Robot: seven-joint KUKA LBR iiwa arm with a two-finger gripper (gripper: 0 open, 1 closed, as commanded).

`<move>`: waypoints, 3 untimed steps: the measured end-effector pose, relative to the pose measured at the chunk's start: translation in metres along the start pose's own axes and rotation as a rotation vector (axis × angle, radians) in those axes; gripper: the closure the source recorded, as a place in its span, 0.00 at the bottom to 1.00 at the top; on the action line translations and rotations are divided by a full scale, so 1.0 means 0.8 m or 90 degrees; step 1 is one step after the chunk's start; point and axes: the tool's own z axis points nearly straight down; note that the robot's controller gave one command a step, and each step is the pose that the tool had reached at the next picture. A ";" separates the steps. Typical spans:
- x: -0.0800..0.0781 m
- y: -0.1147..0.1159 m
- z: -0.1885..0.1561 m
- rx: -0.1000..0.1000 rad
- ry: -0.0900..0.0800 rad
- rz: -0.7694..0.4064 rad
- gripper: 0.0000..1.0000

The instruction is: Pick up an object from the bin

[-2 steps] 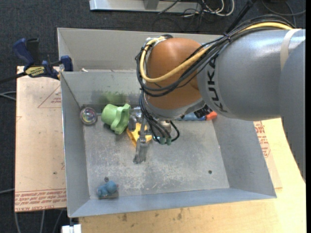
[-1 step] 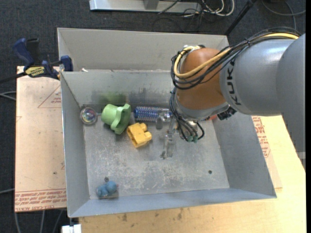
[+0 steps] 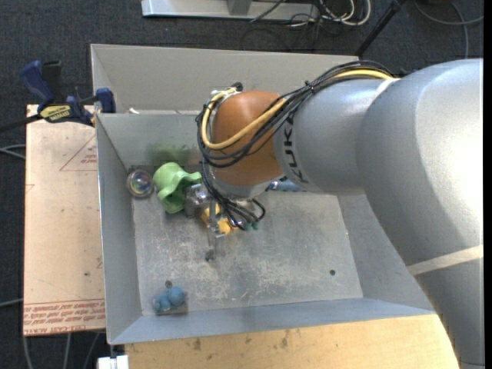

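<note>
A grey metal bin (image 3: 292, 252) seen from above, with sloping walls and a scuffed, mostly bare floor. A thick silver KUKA arm (image 3: 369, 144) reaches in from the right and covers much of the bin's right and back parts. At its wrist sits a rounded orange cover (image 3: 238, 129), looped with yellow and black cables (image 3: 206, 125). Under that cover the gripper (image 3: 213, 246) points down at the floor. The landmark is a soft-looking, light green, lumpy thing (image 3: 171, 183), perhaps a toy or a small cup, lying near the bin's left wall about halfway back. The gripper body is just to the right of this green thing, very near or touching it; I cannot tell which. The gripper's tip is a little to the right of the green thing and nearer the front wall, over bare floor. Whether the gripper is open or closed I cannot tell, as the wrist and cables hide much of it. I see nothing held in it. Just to the left of the green thing, against the left wall, lies a small shiny round thing (image 3: 140, 181), like a clear ball. Well apart from the green thing, toward the front left corner, lies a small blue lumpy thing (image 3: 169, 300) by itself. Far to the right of the green thing, a small dark speck (image 3: 332, 272) marks the floor. Apart from a small yellow-orange thing below the cables, the green thing is the nearest thing to the gripper, and the orange cover overhangs the floor just to its right.
</note>
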 end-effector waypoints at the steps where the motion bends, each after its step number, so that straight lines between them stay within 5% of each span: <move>1: -0.014 -0.089 -0.001 0.003 -0.001 -0.047 0.00; 2: -0.014 -0.084 -0.001 0.001 0.000 -0.050 1.00; 3: -0.027 -0.057 -0.178 0.002 -0.006 -0.122 1.00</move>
